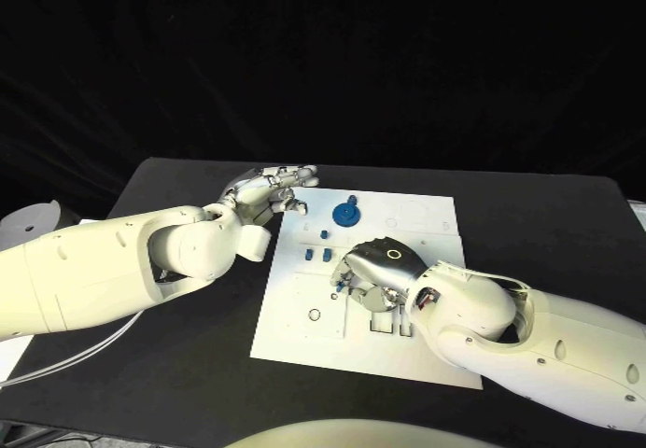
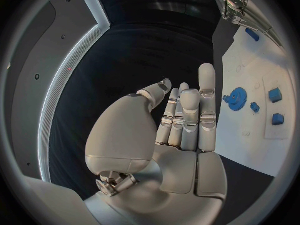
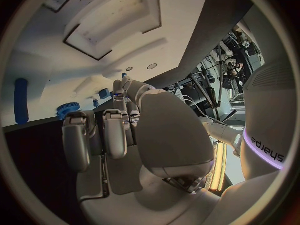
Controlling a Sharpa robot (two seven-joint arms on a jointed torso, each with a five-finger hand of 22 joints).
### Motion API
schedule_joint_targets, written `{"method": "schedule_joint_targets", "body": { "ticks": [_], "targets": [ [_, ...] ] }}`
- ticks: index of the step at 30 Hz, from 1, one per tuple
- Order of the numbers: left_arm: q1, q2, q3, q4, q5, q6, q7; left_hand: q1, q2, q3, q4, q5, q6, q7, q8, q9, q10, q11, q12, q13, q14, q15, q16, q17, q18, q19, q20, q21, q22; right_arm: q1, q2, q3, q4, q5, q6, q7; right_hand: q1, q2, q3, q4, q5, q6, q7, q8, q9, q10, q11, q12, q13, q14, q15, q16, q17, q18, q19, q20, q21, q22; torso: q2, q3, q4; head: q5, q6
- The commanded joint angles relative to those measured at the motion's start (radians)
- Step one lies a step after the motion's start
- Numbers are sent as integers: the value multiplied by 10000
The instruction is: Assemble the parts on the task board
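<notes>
Right hand (image 1: 380,278) low over task board (image 1: 303,327), grip unclear, probably seating part. Left hand (image 1: 270,194) empty, fingers apart, waits beside blue gear (image 1: 346,214).

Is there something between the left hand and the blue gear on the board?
Nothing visible stands between them. The left hand hovers at the far left edge of the task board, fingers apart and holding nothing. The blue gear lies just beside it, with only bare white board between.

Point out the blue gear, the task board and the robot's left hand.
blue gear (image 1: 346,214): head view, gear's face.
task board (image 1: 303,336): head view, bare near corner.
left hand (image 2: 181,120): left wrist view, fingers.
</notes>
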Motion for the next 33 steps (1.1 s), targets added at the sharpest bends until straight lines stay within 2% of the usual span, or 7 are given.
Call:
{"method": "schedule_joint_targets", "body": {
  "ticks": [1,19,23,30,33],
  "targets": [
    [4,15,6,22,-23,208,52,10,-18,-14,-43,54,-49,2,-25,-10,-56,4,60,-9,-38,3,38,-8,175,23,39,-68,-8,-19,57,-19,-32,-36,309,118,-73,-16,20,-11,31,1,50,35,11,55,-8,40,-10,742,62,-33,846,135,724,46,-64,1840,3,0,-5,9,-13],
    [4,9,6,7,-23,247,8,10,-18,-14,-43,54,-49,2,-25,-10,-56,4,60,-9,-38,3,38,-8,175,23,39,-68,-8,-88,260,-72,-169,-48,457,122,-82,-11,26,-23,30,-4,61,32,12,52,1,38,-16,739,68,-42,832,137,721,49,-70,1832,-2,-1,8,62,-81],
    [4,-1,6,18,-23,272,-13,10,-18,-14,-43,54,-49,2,-25,-10,-56,4,60,-9,-38,3,38,-8,175,23,39,-68,-8,-93,288,-78,-239,-77,565,93,-86,-8,28,-26,30,-5,65,31,12,52,5,39,-19,739,70,-40,834,137,721,51,-70,1832,0,-10,5,68,-97],
    [4,-12,6,20,-32,280,-32,10,-18,-14,-43,54,-49,2,-25,-10,-56,4,60,-9,-38,3,38,-8,175,23,39,-68,-8,-94,317,-89,-260,-157,885,51,-112,-10,21,-30,28,-5,76,31,15,53,14,40,-24,736,78,-47,823,140,716,57,-80,1820,-3,-3,7,66,-102],
    [4,-18,6,26,-33,283,-43,10,-18,-14,-43,54,-49,2,-25,-10,-56,4,60,-9,-38,3,38,-8,175,23,39,-68,-8,-93,341,-103,-274,-171,978,13,-284,-119,-65,-3,22,-147,130,-30,-11,-110,98,-4,-82,730,136,-57,806,143,708,88,-94,1803,-2,-6,-2,71,-100]
  ]
}}
